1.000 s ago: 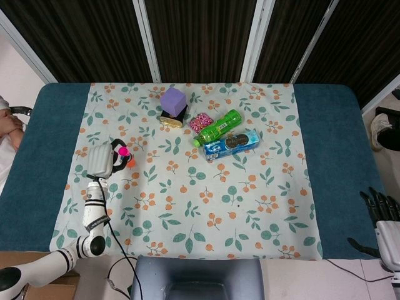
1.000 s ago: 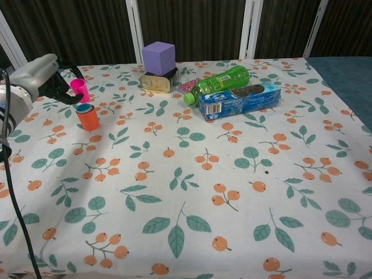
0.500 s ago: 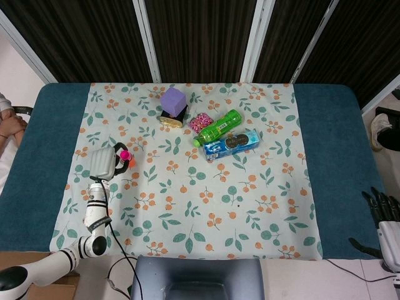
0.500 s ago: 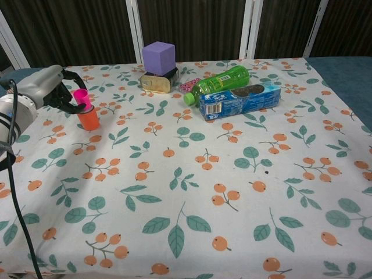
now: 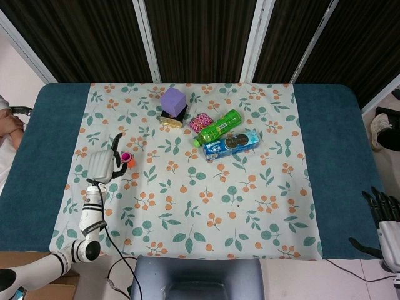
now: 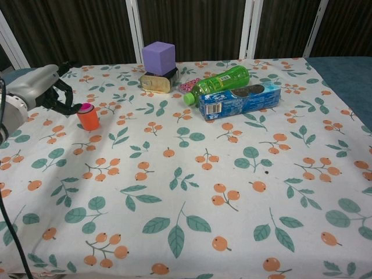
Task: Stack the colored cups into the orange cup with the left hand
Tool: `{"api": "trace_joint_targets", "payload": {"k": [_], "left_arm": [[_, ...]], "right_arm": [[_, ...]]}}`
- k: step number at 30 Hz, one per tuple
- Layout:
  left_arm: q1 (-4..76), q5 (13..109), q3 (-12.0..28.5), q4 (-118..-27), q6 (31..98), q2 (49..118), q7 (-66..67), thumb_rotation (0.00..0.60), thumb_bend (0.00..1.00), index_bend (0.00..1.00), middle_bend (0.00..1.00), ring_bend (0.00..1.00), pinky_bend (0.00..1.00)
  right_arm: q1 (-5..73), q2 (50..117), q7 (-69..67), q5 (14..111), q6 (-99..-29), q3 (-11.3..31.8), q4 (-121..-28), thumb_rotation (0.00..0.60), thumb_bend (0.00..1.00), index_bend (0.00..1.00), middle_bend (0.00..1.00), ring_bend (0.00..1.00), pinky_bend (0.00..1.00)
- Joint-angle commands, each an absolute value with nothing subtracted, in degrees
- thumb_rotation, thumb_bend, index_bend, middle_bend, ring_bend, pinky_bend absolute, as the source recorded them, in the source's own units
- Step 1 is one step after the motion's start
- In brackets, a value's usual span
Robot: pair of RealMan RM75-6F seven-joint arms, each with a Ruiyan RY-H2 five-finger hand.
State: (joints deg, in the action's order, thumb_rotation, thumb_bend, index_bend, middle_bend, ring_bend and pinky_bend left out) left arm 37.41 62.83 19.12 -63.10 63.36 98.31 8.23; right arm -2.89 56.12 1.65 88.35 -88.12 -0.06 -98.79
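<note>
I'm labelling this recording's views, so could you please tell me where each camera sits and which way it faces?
Head view: high above the near table edge, looking steeply down; shows the left hand and arm, plus the right hand at lower right.
Chest view: low at the near edge, looking across toward the dark panels; only the left hand shows.
Shared: the orange cup with pink cup inside, and purple cube.

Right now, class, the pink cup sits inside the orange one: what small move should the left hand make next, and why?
Probably draw the left hand back, clear of the orange cup. The pink cup sits nested with only its rim showing, and the fingers are spread beside it.
</note>
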Motion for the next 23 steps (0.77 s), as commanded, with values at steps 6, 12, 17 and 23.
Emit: {"api": "trace_joint_targets", "payload": {"k": [6,12,17,23], "left_arm": [[20.6,81.0,1.0,-86.4,80.1,81.4,4.6,0.600,0.36,0.00,0.17,0.18,0.38],[9.7,95.9,-14.3,-89.7,90.4,72.1,2.3,0.600,0.37,0.00,0.00,0.00,0.10],[7.5,97.5,-13.6,-87.8,93.1,72.1,1.9,0.600,0.37,0.00,0.00,0.00,0.06],[7.0,96.8,-11.1,-85.7,92.3,73.4,3.8,0.600,0.37,0.00,0.00,0.00,0.05]], "right_arm": [[-3.3,56.3,2.0,89.0,-88.8,-0.4,-98.7,0.600,0.23,0.00,0.00,0.00,0.00],[-3.2,57.4,4.4,89.5,-88.5,-0.7,-98.9,0.600,0.23,0.00,0.00,0.00,0.00],[-3.2,57.8,4.7,90.5,-88.7,-1.0,-98.9,0.600,0.23,0.00,0.00,0.00,0.00],[-3.4,57.8,4.5,91.1,-89.1,-1.2,-98.7,0.600,0.23,0.00,0.00,0.00,0.00]]}}
